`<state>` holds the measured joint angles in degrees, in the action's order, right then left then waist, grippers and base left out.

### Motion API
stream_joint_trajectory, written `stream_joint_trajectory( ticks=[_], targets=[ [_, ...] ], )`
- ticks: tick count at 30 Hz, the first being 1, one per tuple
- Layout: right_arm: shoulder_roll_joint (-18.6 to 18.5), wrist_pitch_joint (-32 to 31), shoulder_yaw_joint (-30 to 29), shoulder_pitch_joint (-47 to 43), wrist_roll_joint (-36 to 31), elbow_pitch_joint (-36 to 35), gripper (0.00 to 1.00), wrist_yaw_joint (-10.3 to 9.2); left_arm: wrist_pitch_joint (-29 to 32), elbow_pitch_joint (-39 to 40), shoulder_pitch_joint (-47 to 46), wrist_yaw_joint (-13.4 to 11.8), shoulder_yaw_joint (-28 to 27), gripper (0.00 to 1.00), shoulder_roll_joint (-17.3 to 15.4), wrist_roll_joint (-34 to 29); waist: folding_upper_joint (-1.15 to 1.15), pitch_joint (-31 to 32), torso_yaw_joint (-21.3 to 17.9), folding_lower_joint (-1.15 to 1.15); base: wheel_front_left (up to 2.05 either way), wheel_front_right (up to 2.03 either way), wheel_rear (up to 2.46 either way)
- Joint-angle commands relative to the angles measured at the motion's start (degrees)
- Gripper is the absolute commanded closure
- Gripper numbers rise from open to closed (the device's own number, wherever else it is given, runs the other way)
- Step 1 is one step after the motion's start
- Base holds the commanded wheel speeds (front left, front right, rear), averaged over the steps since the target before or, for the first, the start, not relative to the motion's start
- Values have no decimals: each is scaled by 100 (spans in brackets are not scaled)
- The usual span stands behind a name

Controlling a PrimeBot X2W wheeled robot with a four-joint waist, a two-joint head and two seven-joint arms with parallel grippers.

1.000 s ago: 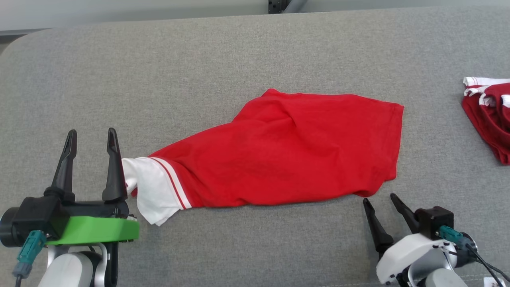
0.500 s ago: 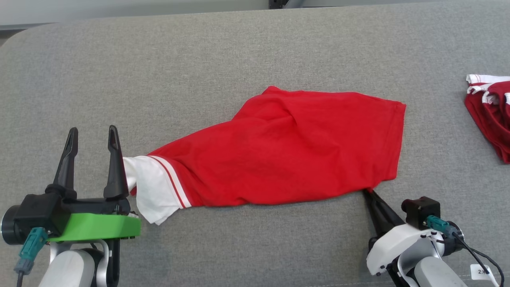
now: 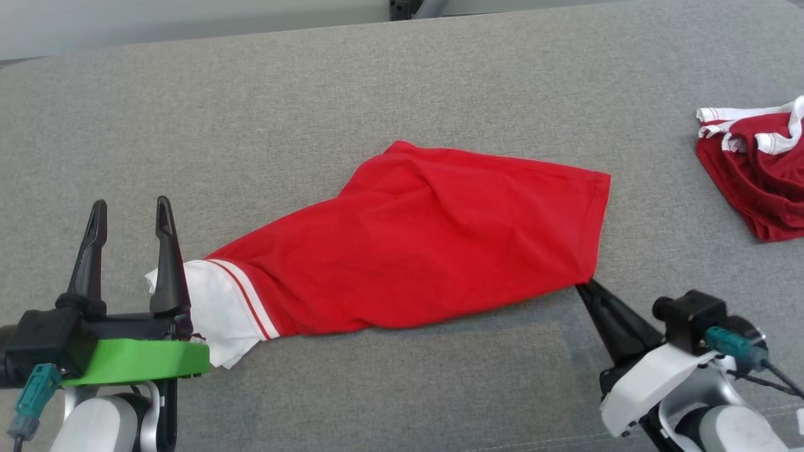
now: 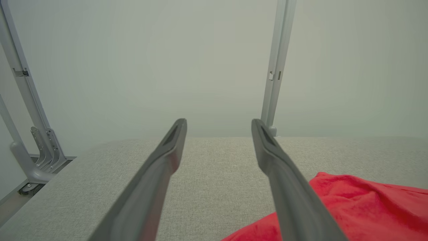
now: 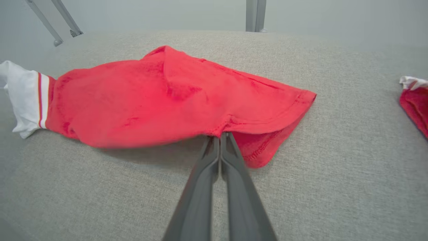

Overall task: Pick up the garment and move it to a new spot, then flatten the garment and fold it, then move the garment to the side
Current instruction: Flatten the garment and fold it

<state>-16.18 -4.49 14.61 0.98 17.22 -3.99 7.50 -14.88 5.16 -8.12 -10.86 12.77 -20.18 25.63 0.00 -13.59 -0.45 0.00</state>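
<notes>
Grey fabric-covered table (image 3: 402,94) under everything. Red cotton T-shirt with a white striped sleeve (image 3: 427,251) lies rumpled on it, spreading ahead and to the left of the right gripper (image 3: 587,290). Dark red garment with white trim (image 3: 754,188) sits well off to that gripper's right, so keep clear of it.

Right gripper: fingers pressed together on the shirt's near hem corner (wrist view suggests only the top layer is pinched, with the lower layer loose just right of the tips). Left gripper (image 3: 130,202): 2 fingers spread, nothing between them, white sleeve (image 3: 220,301) just to its right.

Step looks like the pick-up. A 1-corner grip will let the shirt swing and drag, so lift slowly. Better if the left gripper takes the sleeve end before the move.

Long axis runs from the hem at the right gripper to the sleeve at the left gripper, with the sleeve end pointing at the left gripper.
</notes>
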Motion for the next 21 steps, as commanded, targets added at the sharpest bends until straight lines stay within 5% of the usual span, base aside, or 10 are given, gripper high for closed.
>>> stream_joint_trajectory(
  ticks=[1,10,21],
  targets=[
    [-18,-71,-65,-43,-45,-192,100,-1,-15,14,30,-30,-16,0,-42,-21,0,1,-48,0,0,0,0],
    [143,-188,-571,264,-106,-1093,100,-2,39,107,-95,-6,22,0,-92,-25,0,-115,-40,0,0,0,0],
    [285,204,-847,1465,97,-567,100,-2,14,131,-457,93,112,0,33,8,0,-782,349,0,0,0,0]
  ],
)
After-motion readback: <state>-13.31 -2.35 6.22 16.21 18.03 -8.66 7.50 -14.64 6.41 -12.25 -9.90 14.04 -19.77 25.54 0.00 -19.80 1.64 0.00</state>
